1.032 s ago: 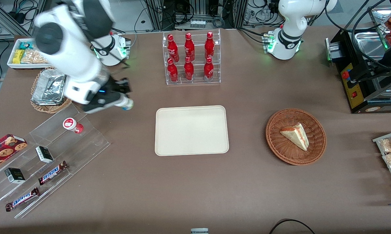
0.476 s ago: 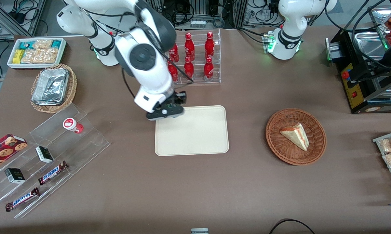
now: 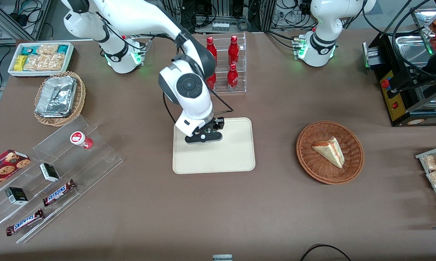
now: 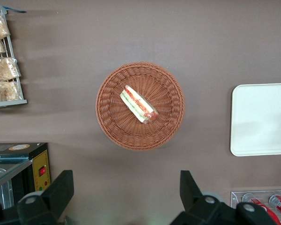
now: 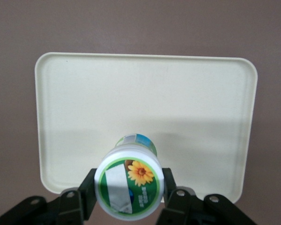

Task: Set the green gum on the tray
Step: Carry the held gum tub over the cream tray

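While over tray (image 5: 145,93), fingers (image 5: 86,192) clamping green gum (image 5: 129,180).

Cream tray (image 5: 145,103), green-rimmed green gum (image 5: 129,186)

Right arm (image 3: 149,21): glossy white rounded links with dark grey joint caps, green-lit base, thin black cable along the wrist, black pincer (image 3: 203,137) near the tray (image 3: 236,159).

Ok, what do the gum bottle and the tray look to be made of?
Gum bottle, held in the gripper over the tray: probably plastic, with a smooth glossy white lid and a printed flower label. Tray: likely moulded plastic or melamine, matte cream, with rounded corners, a low rim and no visible grain.
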Tool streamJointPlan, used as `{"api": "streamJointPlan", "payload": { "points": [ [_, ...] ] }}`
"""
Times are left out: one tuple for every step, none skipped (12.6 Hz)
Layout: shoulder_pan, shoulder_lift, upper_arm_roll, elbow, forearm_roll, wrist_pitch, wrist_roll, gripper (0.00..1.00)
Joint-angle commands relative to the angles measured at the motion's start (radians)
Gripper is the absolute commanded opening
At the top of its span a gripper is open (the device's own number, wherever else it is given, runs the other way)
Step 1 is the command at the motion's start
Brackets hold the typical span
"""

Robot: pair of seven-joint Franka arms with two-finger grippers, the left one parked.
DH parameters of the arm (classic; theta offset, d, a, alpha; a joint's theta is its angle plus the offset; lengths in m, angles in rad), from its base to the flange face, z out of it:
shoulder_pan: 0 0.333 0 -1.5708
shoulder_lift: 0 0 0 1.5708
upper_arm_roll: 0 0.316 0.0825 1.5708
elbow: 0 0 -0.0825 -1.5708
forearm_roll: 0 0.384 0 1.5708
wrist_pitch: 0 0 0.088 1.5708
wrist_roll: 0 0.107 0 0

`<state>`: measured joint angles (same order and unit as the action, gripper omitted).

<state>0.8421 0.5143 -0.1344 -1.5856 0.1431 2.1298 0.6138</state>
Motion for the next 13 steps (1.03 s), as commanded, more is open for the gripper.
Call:
{"api": "streamJointPlan", "payload": {
  "points": [
    [0.04, -0.017, -0.014, -0.155, 0.026, 0.158, 0.056, 0.0],
    [0.055, -0.017, -0.014, -0.199, 0.026, 0.224, 0.078, 0.0],
    [0.069, -0.007, -0.016, -0.206, 0.024, 0.252, 0.095, 0.0],
    [0.075, 0.013, -0.016, -0.205, 0.024, 0.262, 0.104, 0.0],
    [0.083, 0.019, -0.016, -0.206, 0.021, 0.263, 0.119, 0.0],
    [0.109, 0.016, -0.022, -0.224, 0.015, 0.263, 0.151, 0.0],
    [0.115, 0.015, -0.022, -0.228, 0.013, 0.265, 0.17, 0.0],
    [0.118, 0.019, -0.022, -0.226, 0.013, 0.28, 0.176, 0.0],
    [0.117, 0.029, -0.022, -0.231, 0.012, 0.306, 0.178, 0.0],
    [0.117, 0.035, -0.024, -0.237, 0.012, 0.326, 0.179, 0.0],
    [0.12, 0.039, -0.025, -0.238, 0.01, 0.344, 0.187, 0.0],
    [0.117, 0.039, -0.027, -0.238, 0.001, 0.354, 0.198, 0.0],
    [0.117, 0.038, -0.03, -0.238, -0.02, 0.354, 0.208, 0.0]
  ]
}}
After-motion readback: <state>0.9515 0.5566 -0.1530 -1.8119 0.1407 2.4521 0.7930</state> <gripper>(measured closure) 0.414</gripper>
